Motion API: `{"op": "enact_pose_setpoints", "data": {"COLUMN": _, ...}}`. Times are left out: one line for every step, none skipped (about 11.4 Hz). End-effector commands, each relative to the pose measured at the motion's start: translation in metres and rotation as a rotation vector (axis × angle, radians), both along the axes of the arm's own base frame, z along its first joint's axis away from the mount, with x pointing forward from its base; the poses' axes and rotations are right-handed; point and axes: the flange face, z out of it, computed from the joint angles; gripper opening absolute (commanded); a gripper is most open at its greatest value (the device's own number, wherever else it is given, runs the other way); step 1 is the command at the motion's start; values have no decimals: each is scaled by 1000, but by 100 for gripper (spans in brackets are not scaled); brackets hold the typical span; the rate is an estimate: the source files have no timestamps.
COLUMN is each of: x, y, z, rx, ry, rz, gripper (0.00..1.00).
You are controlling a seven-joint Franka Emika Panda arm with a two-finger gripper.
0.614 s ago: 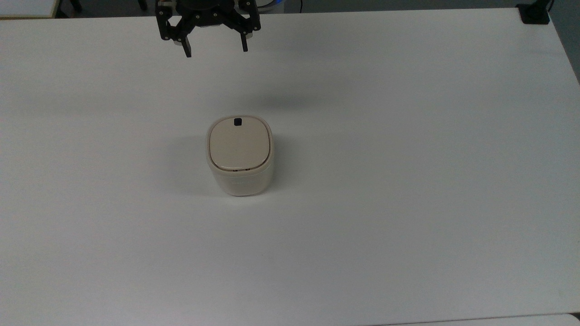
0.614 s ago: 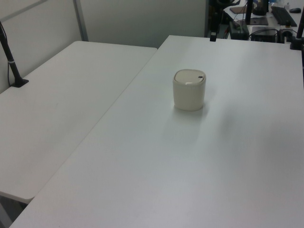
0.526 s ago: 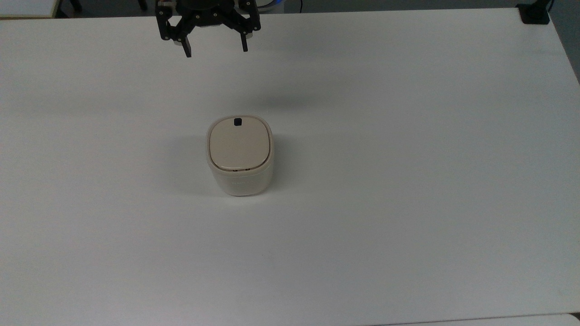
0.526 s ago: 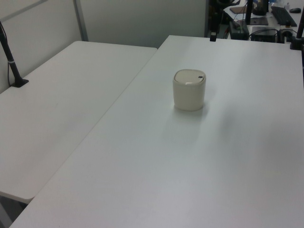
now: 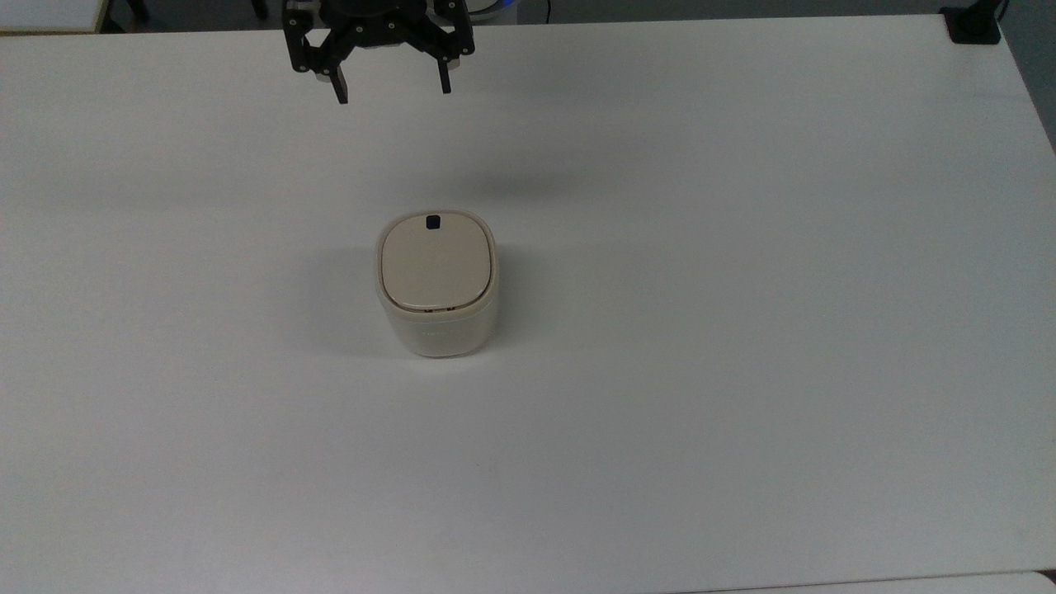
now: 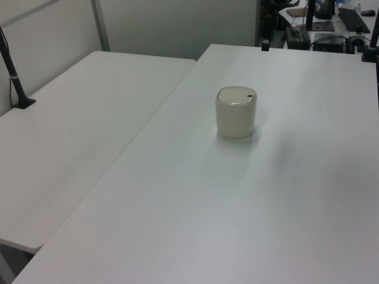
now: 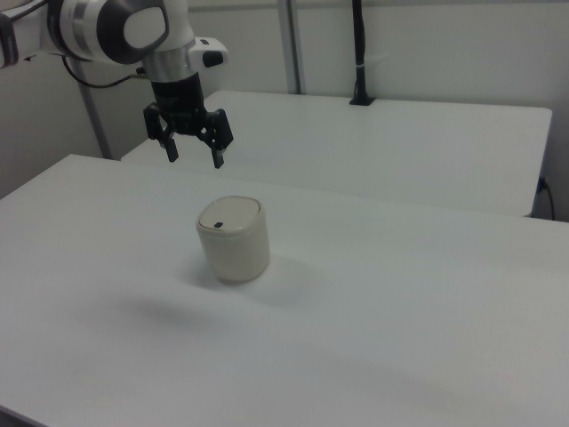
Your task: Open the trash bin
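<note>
The trash bin [image 5: 437, 285] is a small cream-white tub standing upright near the middle of the white table [image 5: 742, 330], also seen as the trash bin [image 6: 235, 112] and the trash bin [image 7: 234, 238]. Its flat beige lid lies closed, with a small black square button [image 5: 431, 221] near the edge that faces the arm. My gripper [image 5: 393, 89] hangs open in the air above the table, well beyond the bin toward the top view's upper edge. In the right view my gripper [image 7: 192, 157] is up and to the left of the bin, holding nothing.
A second white table [image 6: 77, 130] adjoins on the left view's left. Black clamp posts [image 6: 15, 83] stand at table edges, one black clamp [image 5: 973, 23] at the top view's upper right corner. Desk clutter [image 6: 331, 23] sits beyond the far edge in the left view.
</note>
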Motion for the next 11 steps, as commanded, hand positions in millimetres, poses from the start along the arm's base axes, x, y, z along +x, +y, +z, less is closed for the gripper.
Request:
{"op": "enact_pose_setpoints", "data": {"x": 4, "y": -6, "z": 1, "rx": -5, "ry": -12, "rz": 0, "gripper": 100}}
{"op": "enact_pose_setpoints", "data": {"x": 6, "y": -3, "z": -3, "rx": -13, "ry": -4, "rz": -1, "gripper": 100}}
{"op": "enact_pose_setpoints", "data": {"x": 6, "y": -4, "z": 1, "rx": -5, "ry": -11, "rz": -15, "gripper": 100}}
{"op": "enact_pose_setpoints", "data": {"x": 6, "y": -3, "z": 2, "rx": -18, "ry": -13, "rz": -11, "gripper": 100}}
{"op": "enact_pose_setpoints", "data": {"x": 6, "y": -4, "z": 3, "rx": -24, "ry": -12, "rz": -9, "gripper": 100}}
{"op": "enact_pose_setpoints", "data": {"x": 6, "y": -2, "z": 2, "rx": -20, "ry": -10, "rz": 0, "gripper": 100}}
{"op": "enact_pose_setpoints", "data": {"x": 6, "y": -2, "z": 2, "rx": -19, "ry": -11, "rz": 1, "gripper": 100}}
{"op": "enact_pose_setpoints", "data": {"x": 6, "y": -2, "z": 2, "rx": -19, "ry": -11, "rz": 1, "gripper": 100}}
{"op": "enact_pose_setpoints", "data": {"x": 5, "y": -1, "z": 2, "rx": -14, "ry": -7, "rz": 0, "gripper": 100}}
{"op": "enact_pose_setpoints", "data": {"x": 4, "y": 0, "z": 3, "rx": -12, "ry": -8, "rz": 2, "gripper": 100}}
{"op": "enact_pose_setpoints", "data": {"x": 6, "y": 1, "z": 1, "rx": -14, "ry": -7, "rz": 4, "gripper": 100}}
